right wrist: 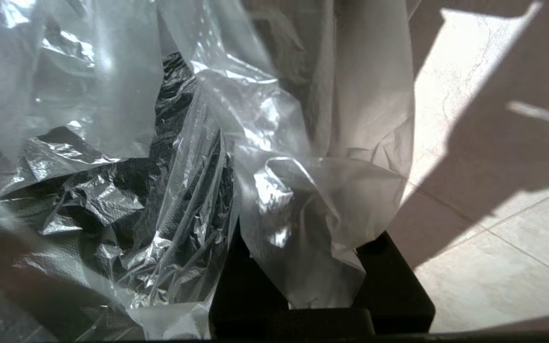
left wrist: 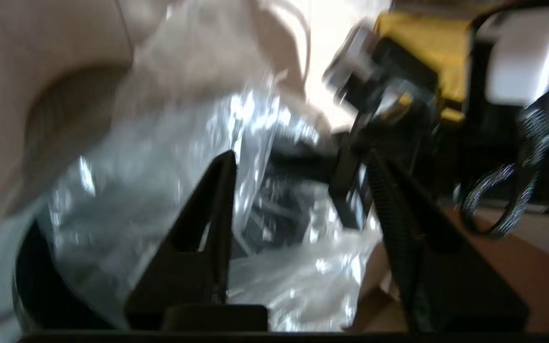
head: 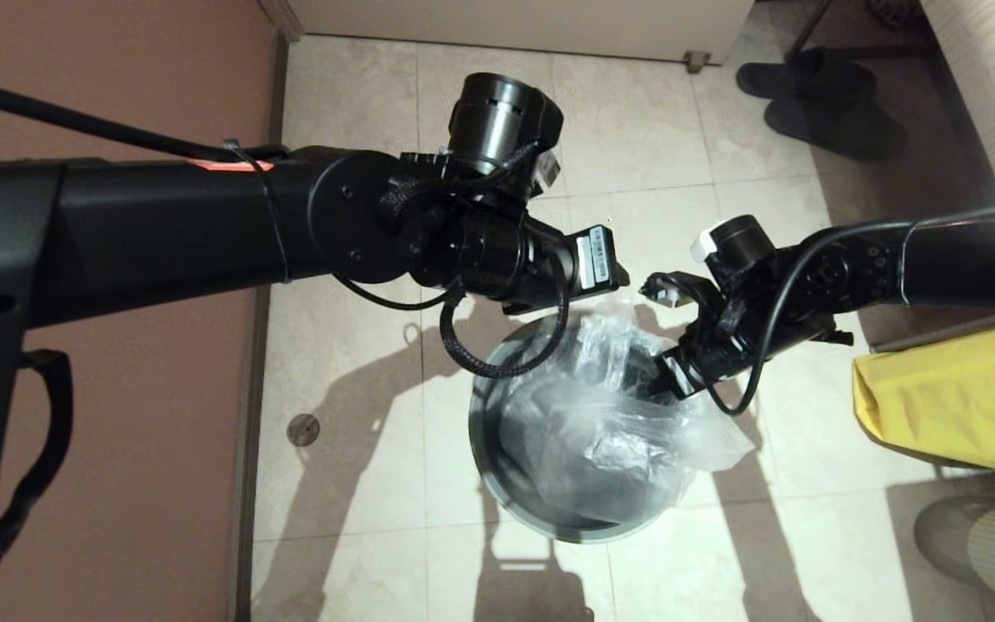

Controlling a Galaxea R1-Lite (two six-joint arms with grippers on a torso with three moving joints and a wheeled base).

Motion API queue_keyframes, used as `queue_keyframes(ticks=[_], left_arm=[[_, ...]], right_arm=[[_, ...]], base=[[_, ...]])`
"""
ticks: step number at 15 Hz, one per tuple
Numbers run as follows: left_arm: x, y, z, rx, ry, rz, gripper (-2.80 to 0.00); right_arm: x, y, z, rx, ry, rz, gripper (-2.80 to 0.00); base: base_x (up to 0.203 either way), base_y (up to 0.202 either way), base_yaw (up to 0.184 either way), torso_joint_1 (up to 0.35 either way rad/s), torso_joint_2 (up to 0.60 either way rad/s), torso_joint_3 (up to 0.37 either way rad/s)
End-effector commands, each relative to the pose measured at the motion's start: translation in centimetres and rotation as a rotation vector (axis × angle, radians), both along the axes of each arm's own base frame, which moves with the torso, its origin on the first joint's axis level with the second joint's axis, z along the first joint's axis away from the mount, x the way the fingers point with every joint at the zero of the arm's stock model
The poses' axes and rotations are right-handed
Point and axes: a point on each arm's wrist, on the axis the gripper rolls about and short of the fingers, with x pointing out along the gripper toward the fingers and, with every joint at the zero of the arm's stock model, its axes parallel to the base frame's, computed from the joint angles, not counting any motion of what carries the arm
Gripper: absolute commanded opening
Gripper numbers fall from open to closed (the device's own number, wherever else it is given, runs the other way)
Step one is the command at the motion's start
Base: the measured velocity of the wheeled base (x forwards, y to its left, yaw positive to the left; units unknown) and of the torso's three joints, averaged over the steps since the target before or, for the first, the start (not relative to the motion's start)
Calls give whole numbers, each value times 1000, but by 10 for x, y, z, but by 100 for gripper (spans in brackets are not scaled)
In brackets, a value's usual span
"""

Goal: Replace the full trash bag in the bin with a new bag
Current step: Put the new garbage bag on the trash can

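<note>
New bag between right tool fingers — over bin.

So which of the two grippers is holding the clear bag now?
The right gripper: a fold of the new bag sits between its fingers. The left gripper is open, empty.

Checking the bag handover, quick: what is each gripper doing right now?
Left gripper: fingers open above the bin, holding nothing.
Right gripper: fingers shut on the new bag at the bin's right rim.
</note>
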Motion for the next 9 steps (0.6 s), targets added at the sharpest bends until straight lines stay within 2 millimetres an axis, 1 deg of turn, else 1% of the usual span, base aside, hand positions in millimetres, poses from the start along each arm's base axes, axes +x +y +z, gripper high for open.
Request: queue_keyframes(ticks=[1,2,3,5,8,9], left_arm=[[-4,2,-2,12,45,7,0],[-10,4,1,5,72,9,0],[-16,2,-3,13,105,-10,0],[-13,-2,-16,42,147,-6,0],[-10,-5,-27,47,190,-5,0],[-7,-9,-35,62,204,-2,0]], right_arm=[[-2,4,-5,-2,12,16,-280],[-2,5,-5,-4,13,17,-280],[-2,6,-5,-3,14,21,-280],[-3,8,-6,-3,14,25,-280],[-6,15,-8,-7,24,44,-280],[-6,15,-9,-8,25,45,-280]], base=[[0,0,0,0,0,0],[0,0,0,0,0,0],[0,0,0,0,0,0],[0,0,0,0,0,0],[0,0,0,0,0,0],[0,0,0,0,0,0]])
